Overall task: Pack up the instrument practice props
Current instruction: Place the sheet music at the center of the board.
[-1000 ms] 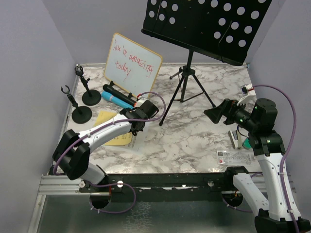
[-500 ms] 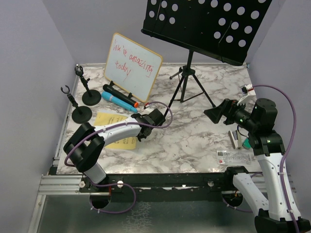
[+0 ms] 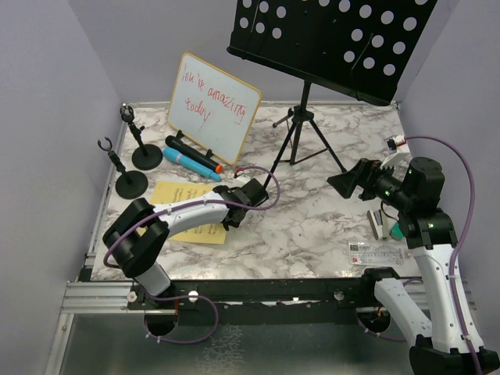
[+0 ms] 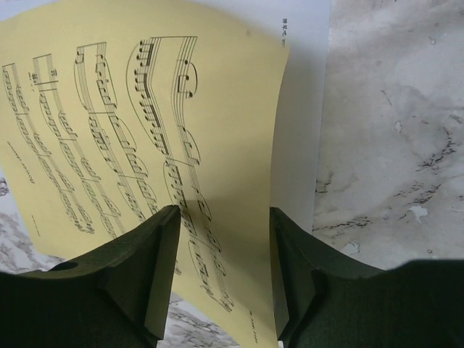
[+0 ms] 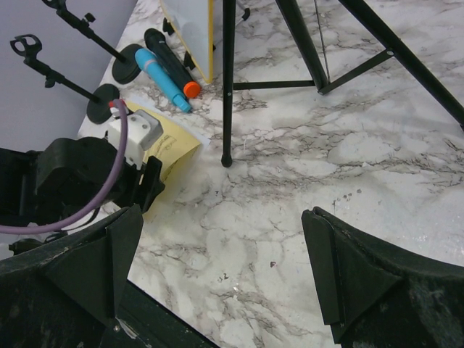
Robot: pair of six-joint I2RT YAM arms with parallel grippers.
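- Left pincer: jaws partly open and clamping nothing, straddling one edge of the yellow sheet music.
- The yellow sheet lies over the white sheet music, near the front-left corner of the table.
- Right pincer: wide, holds nothing, up over the table's right edge.
- Black microphone and blue microphone lie side by side near the left edge, at the foot of the whiteboard.
- 2 mic holders stand upright along the left edge.
- Music desk stands on its tripod toward the back edge.
- Stapler and ruler are by the front-right corner.
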